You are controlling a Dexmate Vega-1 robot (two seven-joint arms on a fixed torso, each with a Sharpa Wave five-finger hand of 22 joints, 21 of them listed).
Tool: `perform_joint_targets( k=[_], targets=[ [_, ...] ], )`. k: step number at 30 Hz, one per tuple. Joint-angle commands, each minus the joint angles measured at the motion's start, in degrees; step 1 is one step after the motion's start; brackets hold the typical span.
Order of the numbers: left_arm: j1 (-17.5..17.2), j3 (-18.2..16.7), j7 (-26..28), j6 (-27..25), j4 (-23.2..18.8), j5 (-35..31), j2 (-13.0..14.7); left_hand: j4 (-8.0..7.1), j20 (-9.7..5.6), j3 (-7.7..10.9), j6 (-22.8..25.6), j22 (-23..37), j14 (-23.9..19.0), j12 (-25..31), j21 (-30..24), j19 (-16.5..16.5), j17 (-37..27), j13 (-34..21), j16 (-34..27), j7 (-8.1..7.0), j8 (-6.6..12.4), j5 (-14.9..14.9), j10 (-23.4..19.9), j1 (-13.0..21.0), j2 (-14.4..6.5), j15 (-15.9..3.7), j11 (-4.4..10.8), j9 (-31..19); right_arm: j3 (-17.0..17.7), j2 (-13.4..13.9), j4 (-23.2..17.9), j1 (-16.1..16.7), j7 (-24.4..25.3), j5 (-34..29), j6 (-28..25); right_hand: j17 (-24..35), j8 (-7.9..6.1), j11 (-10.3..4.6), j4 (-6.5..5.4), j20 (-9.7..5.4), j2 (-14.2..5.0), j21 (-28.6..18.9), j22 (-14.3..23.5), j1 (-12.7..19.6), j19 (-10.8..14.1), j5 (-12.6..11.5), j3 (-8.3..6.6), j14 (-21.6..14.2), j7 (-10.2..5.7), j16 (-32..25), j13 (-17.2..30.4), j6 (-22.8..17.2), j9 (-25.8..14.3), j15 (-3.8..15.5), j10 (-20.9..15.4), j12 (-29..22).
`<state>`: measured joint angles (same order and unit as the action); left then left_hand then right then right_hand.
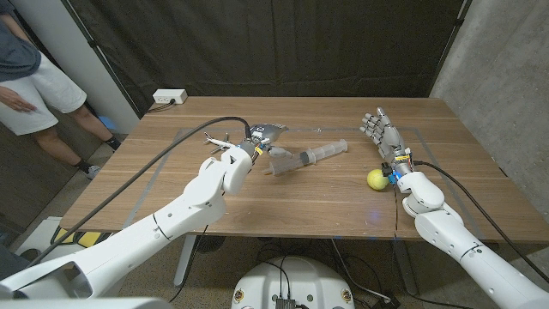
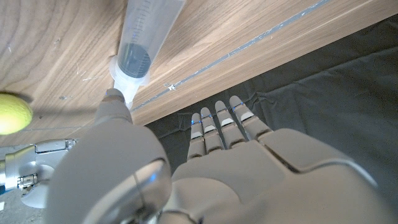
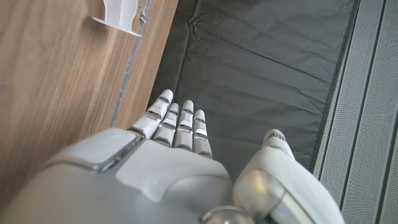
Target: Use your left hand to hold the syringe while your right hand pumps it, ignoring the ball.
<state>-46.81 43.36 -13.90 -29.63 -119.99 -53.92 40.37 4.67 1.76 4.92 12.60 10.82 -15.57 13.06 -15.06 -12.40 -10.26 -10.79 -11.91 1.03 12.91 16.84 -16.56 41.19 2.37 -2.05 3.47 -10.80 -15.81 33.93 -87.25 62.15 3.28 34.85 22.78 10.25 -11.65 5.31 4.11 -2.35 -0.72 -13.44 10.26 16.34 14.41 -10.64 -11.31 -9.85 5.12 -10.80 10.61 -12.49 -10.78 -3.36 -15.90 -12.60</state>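
The clear syringe [image 1: 313,155] lies on the wooden table [image 1: 257,206] near its middle, pointing slantwise. My left hand [image 1: 266,142] hovers at the syringe's left end and holds nothing. In the left wrist view its fingers [image 2: 221,121] reach straight out and its thumb tip hovers above the syringe [image 2: 144,34] at the end with the dark seal. My right hand [image 1: 383,133] stands to the right of the syringe, fingers spread upward, apart from it. The right wrist view shows my right hand [image 3: 180,134] with straight fingers and the syringe's white end [image 3: 121,15] beyond it.
The yellow ball [image 1: 376,178] lies by my right wrist and shows as the ball [image 2: 12,113] in the left wrist view. A white power strip [image 1: 169,97] sits at the far left corner. A person [image 1: 30,81] stands beyond the table's left side. Tape lines mark the tabletop.
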Motion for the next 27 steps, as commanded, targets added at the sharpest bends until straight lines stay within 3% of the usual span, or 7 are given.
perform_joint_targets(
  k=[1, 7, 15, 22, 23, 27],
  targets=[
    [2.4, 1.72, -8.92, -1.07, 1.5, -5.45, -3.26, 0.49, 0.23, -0.24, 0.64, 0.16, -0.77, -0.21, -0.45, -0.77, -0.2, -0.26, -0.54, 0.08, -0.04, -0.02, -0.51, 0.36, 0.22, 0.17, -0.15, -0.19, 0.12, 0.12, -0.5, 0.15, 0.49, 0.36, -1.1, 0.32, 0.1, 0.13, 0.39, -0.42, -0.33, 0.26, 0.23, -0.08, 0.69, -0.17, 0.01, -0.65, -0.03, -0.3, 0.02, -0.7, -0.16, 0.03, -0.58, -0.37],
    [3.2, 2.67, -12.33, -2.17, 2.72, -8.24, -5.2, 0.5, 0.52, -0.31, 0.54, 0.22, -0.92, -0.33, -0.49, -0.99, -0.24, -0.27, -0.43, 0.4, -0.2, -0.08, -0.52, 0.49, 0.17, 0.34, -1.04, -0.2, 0.2, 0.26, -0.47, 0.29, 0.39, 0.4, -1.18, 0.34, 0.1, 0.11, 0.39, -0.43, -0.38, 0.33, 0.24, -0.13, 0.75, -0.17, 0.05, -0.68, 0.0, -0.27, 0.02, -0.75, -0.16, -0.03, -0.58, -0.33],
    [3.45, 2.97, -13.21, -2.51, 4.58, -9.79, -7.41, 0.49, 0.56, -0.29, 0.55, 0.27, -0.99, -0.47, -0.43, -0.95, -0.28, -0.28, -0.31, 0.48, -0.3, -0.15, -0.46, 0.68, -0.07, 0.47, -0.7, -0.21, 0.33, 0.57, -0.65, 0.84, 0.34, 0.38, -1.24, 0.34, 0.11, 0.08, 0.42, -0.38, -0.4, 0.4, 0.24, -0.14, 0.78, -0.17, 0.07, -0.72, -0.01, -0.25, 0.03, -0.79, -0.16, -0.05, -0.59, -0.3],
    [3.54, 3.49, -13.8, -2.88, 6.21, -10.1, -9.0, 0.49, 1.35, -0.24, 0.89, 0.35, -1.88, -0.46, -0.7, -1.82, -0.32, -0.3, -0.41, 1.33, -0.34, -0.32, -0.98, 1.02, -0.48, 1.27, -1.85, -0.22, 0.66, 0.55, -0.89, 1.21, 0.5, 0.84, -1.34, 0.35, 0.13, 0.08, 0.44, -0.41, -0.44, 0.44, 0.25, -0.13, 0.86, -0.17, 0.08, -0.74, 0.0, -0.22, 0.03, -0.8, -0.16, -0.05, -0.65, -0.3],
    [3.44, 3.51, -13.56, -2.95, 6.48, -10.08, -9.15, 0.51, 1.54, -0.25, 1.15, 0.38, -2.19, -0.4, -0.77, -2.04, -0.32, -0.3, -0.42, 1.45, -0.31, -0.39, -1.34, 1.15, -0.57, 1.61, -2.87, -0.23, 0.66, 0.56, -0.84, 1.22, 0.45, 0.81, -1.28, 0.35, 0.13, 0.09, 0.45, -0.4, -0.45, 0.45, 0.25, -0.13, 0.88, -0.17, 0.08, -0.76, -0.04, -0.22, 0.03, -0.81, -0.16, -0.04, -0.67, -0.3],
    [3.46, 3.81, -13.59, -3.49, 7.53, -10.55, -9.54, 0.53, 2.04, -0.25, 1.34, 0.41, -2.37, -0.41, -0.82, -2.23, -0.31, -0.3, -0.38, 1.51, -0.3, -0.46, -1.53, 1.28, -0.65, 1.92, -3.28, -0.24, 0.81, 0.56, -0.74, 1.45, 0.34, 1.01, -1.14, 0.35, 0.13, 0.11, 0.47, -0.38, -0.46, 0.48, 0.25, -0.12, 0.93, -0.17, 0.09, -0.83, -0.07, -0.22, 0.04, -0.85, -0.16, -0.04, -0.73, -0.3]
  ],
)
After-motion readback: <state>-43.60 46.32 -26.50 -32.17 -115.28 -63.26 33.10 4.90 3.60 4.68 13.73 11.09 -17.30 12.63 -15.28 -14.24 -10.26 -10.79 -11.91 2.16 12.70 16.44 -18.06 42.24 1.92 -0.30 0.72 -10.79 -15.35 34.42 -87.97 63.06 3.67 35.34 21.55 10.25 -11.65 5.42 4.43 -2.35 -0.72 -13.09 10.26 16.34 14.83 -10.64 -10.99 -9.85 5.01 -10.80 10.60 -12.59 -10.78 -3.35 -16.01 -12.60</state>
